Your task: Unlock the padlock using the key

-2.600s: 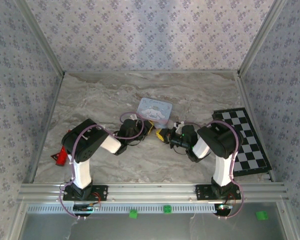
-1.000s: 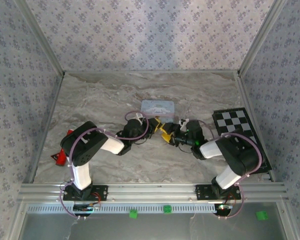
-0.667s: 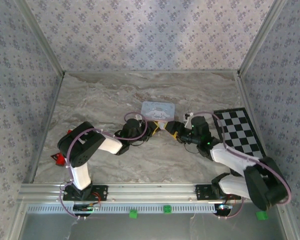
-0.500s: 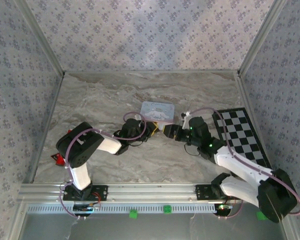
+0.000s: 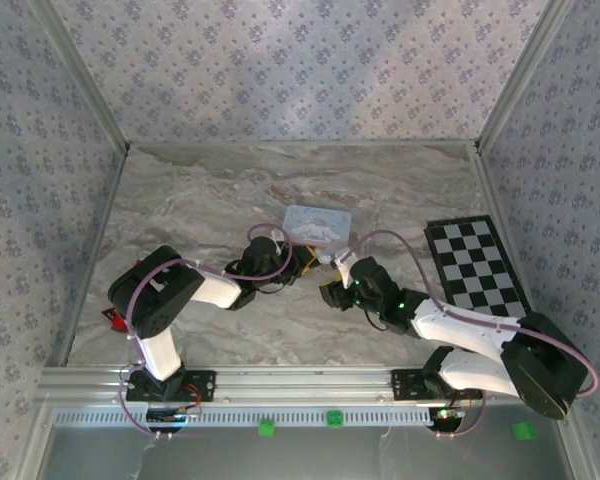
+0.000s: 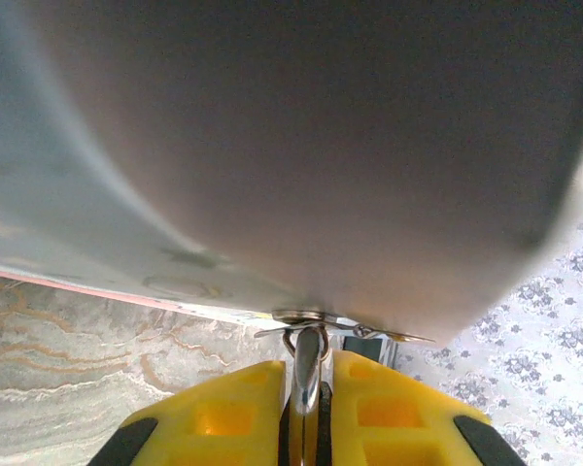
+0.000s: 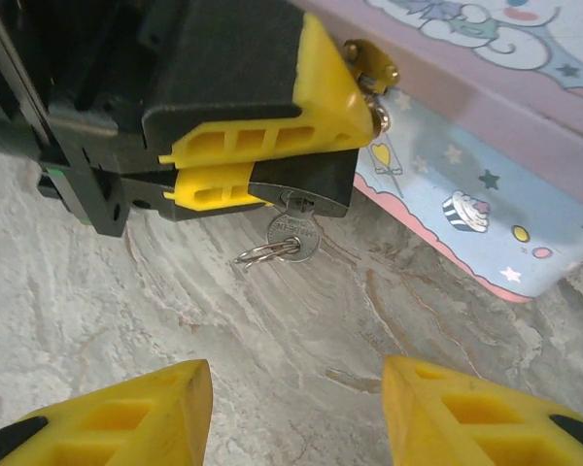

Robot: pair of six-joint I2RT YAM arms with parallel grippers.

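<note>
On my right wrist feed, the small black blocky padlock (image 7: 316,180) sits just beside the pale blue pink-rimmed cartoon tin box (image 7: 486,165), close to the tin's brass hasp (image 7: 371,68). I cannot tell whether the lock hangs from that hasp. The lock is pinched between the yellow-tipped fingers of the left gripper (image 6: 307,400). The left wrist feed agrees: the two yellow pads are pressed almost together with a thin piece of silver metal caught between them, and the tin's wall looms close above.

The round-headed silver key (image 7: 293,234) is seated in the lock's silver face and hangs out below it, with a small wire ring (image 7: 256,255) threaded through its head.

The right gripper (image 7: 293,377) has its jaws spread wide and nothing between them. It hovers over the grey marbled table (image 7: 223,320), pointed at the key but apart from it; neither yellow finger touches key or lock.

From the overhead camera the two grippers meet in front of the tin near mid-table. A black-and-white checkered board (image 5: 477,268) lies well off to the right.
</note>
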